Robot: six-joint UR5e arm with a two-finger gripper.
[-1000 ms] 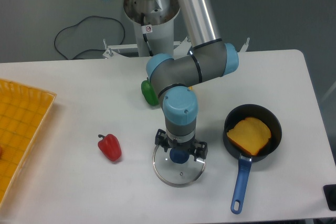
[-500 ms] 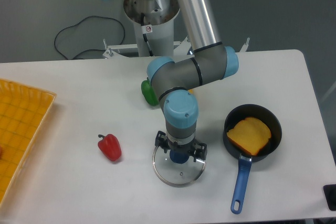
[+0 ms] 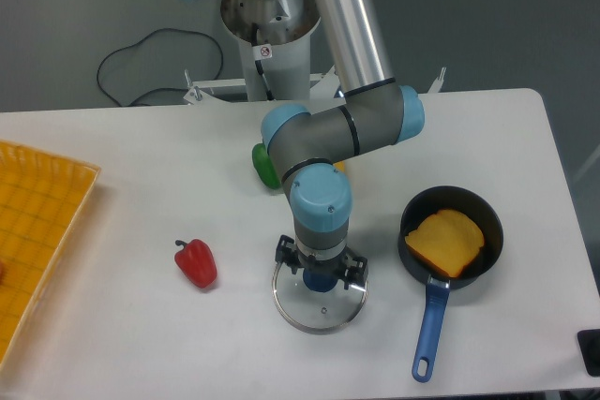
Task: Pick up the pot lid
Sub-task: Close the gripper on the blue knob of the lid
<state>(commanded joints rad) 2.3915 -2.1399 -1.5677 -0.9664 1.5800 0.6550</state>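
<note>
Claw [image 3: 323,264]: we're straddling the lid knob [image 3: 321,280], spread wide, gripping nothing
Black pan [image 3: 450,197], lower right: we're seeing something orange [image 3: 448,239] inside

Silver rims the clear lid [image 3: 305,318], its knob [image 3: 320,280] dark blue, against a white tabletop [image 3: 141,348]. Blue caps [image 3: 412,110] accent the grey arm [image 3: 323,130]. Clockwise from nine o'clock of the lid: a yellow-orange crate [image 3: 42,231], a red toy vegetable [image 3: 196,264] between nine and ten, a green one [image 3: 265,167] at eleven, and, at two, a black pan [image 3: 405,241] with orange-yellow contents [image 3: 448,239] and a blue handle [image 3: 430,330].
</note>
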